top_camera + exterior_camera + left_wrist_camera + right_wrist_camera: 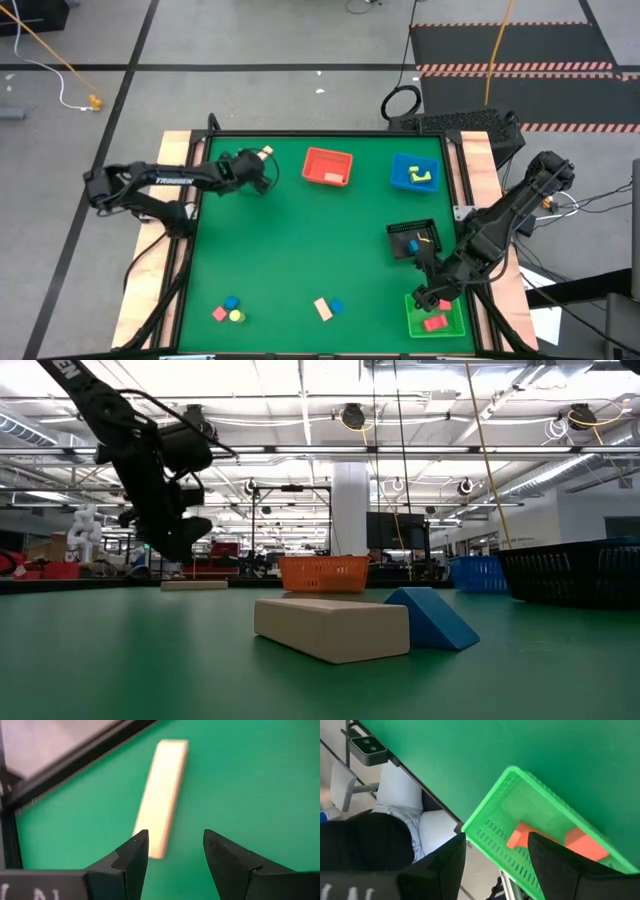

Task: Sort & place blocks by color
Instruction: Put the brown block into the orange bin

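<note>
The green felt-covered table [300, 260] carries four square mesh trays: a red tray [327, 166] and a blue tray [415, 172] along the far edge, a black tray [413, 240] and a bright green tray [437, 316] on the right side. The left gripper [262, 170] hangs over the far left corner, just left of the red tray, its two dark fingers [132, 857] spread wide with nothing between them; directly ahead of its tips lies one long pale wooden bar [161, 795], flat on the felt near the table's black edge rail. The right gripper [428, 296] sits above the green tray's far rim, just near-side of the black tray, fingers parted and empty; below it two red blocks [547, 840] rest inside the green tray. The blue tray holds one yellow-green block [421, 176], and the black tray holds one blue block and one thin yellow piece. Well away from both grippers, along the near edge, lie five more blocks: one pale wooden block [332, 627] touching one blue wedge [432, 617], and a cluster of one pink [219, 314], one blue [231, 302] and one yellow [237, 316] piece.
</note>
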### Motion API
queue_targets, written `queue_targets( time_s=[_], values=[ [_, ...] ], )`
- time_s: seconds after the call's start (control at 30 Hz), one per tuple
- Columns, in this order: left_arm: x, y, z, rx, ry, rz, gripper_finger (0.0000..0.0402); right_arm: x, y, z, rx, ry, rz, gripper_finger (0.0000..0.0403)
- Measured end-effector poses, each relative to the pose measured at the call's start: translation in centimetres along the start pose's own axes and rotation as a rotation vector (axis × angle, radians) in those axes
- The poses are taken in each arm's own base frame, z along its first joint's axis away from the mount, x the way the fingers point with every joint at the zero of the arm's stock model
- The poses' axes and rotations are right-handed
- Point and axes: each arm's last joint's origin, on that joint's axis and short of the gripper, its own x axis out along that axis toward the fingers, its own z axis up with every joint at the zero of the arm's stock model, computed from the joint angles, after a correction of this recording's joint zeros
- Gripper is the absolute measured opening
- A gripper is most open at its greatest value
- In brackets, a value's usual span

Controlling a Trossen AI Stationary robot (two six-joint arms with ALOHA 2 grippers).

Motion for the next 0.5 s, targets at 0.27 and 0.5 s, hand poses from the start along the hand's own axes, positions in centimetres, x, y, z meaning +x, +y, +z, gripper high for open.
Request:
queue_targets(
  time_s=[0.27, 0.5],
  values=[
    [1.4, 2.6, 0.7, -0.122, 0.082, -0.076, 0.0191, -0.1, 0.1, 0.7, -0.072, -0.021, 0.006, 0.0205],
    [2.0, 3.0, 0.6, -0.144, 0.121, -0.113, 0.0191, -0.2, 0.2, 1.4, -0.115, -0.039, 0.01, 0.0206]
  ],
)
